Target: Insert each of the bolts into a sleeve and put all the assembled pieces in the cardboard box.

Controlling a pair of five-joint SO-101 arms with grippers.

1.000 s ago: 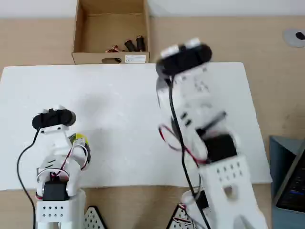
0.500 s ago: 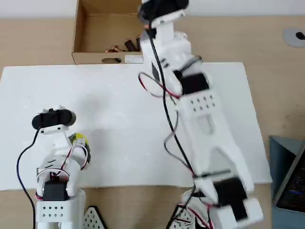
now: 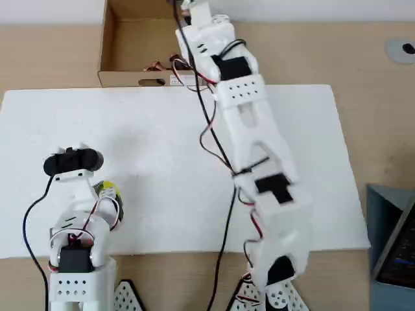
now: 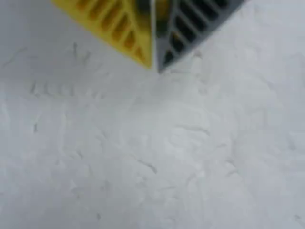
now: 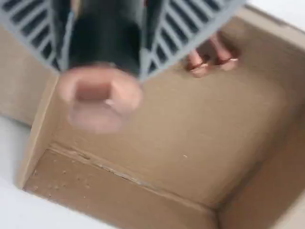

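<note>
Right end effector (image 5: 102, 59) is clamped on a black sleeve (image 5: 102, 33) with its copper bolt (image 5: 100, 98) protruding, over the box (image 5: 190, 157), where other pieces (image 5: 209, 62) lie; assembly judged rigid, light and likely slippery, best gripped across the sleeve body.

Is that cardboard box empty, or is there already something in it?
Not empty: the cardboard box has assembled pieces lying on its floor near one wall.
</note>
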